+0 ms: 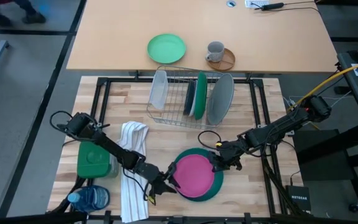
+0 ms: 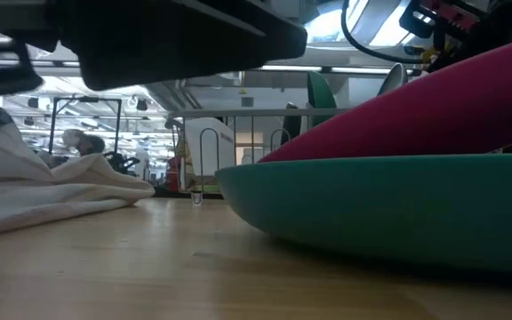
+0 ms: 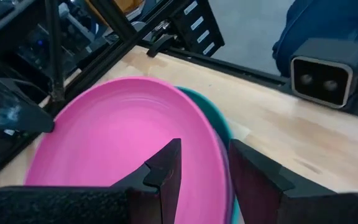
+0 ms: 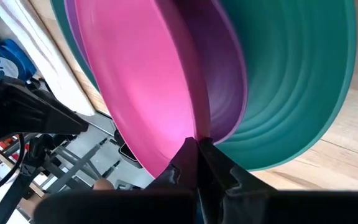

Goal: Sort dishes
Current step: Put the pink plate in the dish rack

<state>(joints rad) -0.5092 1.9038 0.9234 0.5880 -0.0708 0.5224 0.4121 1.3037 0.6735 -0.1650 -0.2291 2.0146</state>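
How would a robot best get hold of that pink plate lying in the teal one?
By its thin rim, from the side. The pink plate is tilted in the teal plate, so the raised edge is exposed; the right gripper already pinches that edge, while the left gripper straddles the opposite rim.

Pink plate [image 1: 195, 175] tilted on teal plate [image 1: 215, 185], some others racked [image 1: 219, 99]

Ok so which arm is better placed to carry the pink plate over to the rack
The right. Its hand is already shut on the pink plate's rim, tilting it up off the teal plate, on the side nearer the dish rack. The left hand is open at the opposite rim, gripping nothing.
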